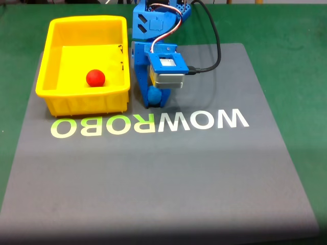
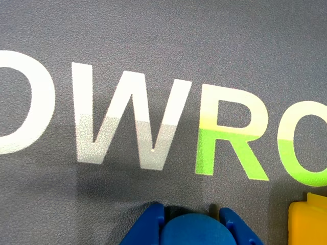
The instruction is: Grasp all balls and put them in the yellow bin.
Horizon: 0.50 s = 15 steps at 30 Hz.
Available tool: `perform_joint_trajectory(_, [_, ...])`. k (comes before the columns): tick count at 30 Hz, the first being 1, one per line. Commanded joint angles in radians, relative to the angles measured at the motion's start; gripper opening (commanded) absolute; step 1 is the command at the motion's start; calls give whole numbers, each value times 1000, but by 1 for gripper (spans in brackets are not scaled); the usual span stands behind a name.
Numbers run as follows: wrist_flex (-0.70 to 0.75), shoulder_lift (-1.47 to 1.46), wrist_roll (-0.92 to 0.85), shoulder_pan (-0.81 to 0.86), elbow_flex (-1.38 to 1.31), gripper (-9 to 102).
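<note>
Small matte blue ball point(image 2: 195, 230) sits clamped between blue plastic gripper point(image 2: 193, 224) fingers, low over grey mat point(image 2: 153, 30) beside yellow ribbed plastic bin point(image 1: 56, 104); probably light, hold across middle.

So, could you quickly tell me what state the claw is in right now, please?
Claw: closed on the blue ball, low over the grey mat.

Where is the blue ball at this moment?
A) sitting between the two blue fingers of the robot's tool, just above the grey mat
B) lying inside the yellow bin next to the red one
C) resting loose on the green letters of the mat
A: in the wrist view the blue ball sits between the fingers of the tool, beside the yellow bin.
</note>
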Motion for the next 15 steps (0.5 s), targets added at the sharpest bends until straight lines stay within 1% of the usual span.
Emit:
perform_joint_trajectory(1, [2, 38, 0, 6, -52, 0])
perform_joint_trajectory(7, [-26, 92, 37, -41, -63, 0])
perform_joint_trajectory(15, [-18, 210, 110, -75, -167, 0])
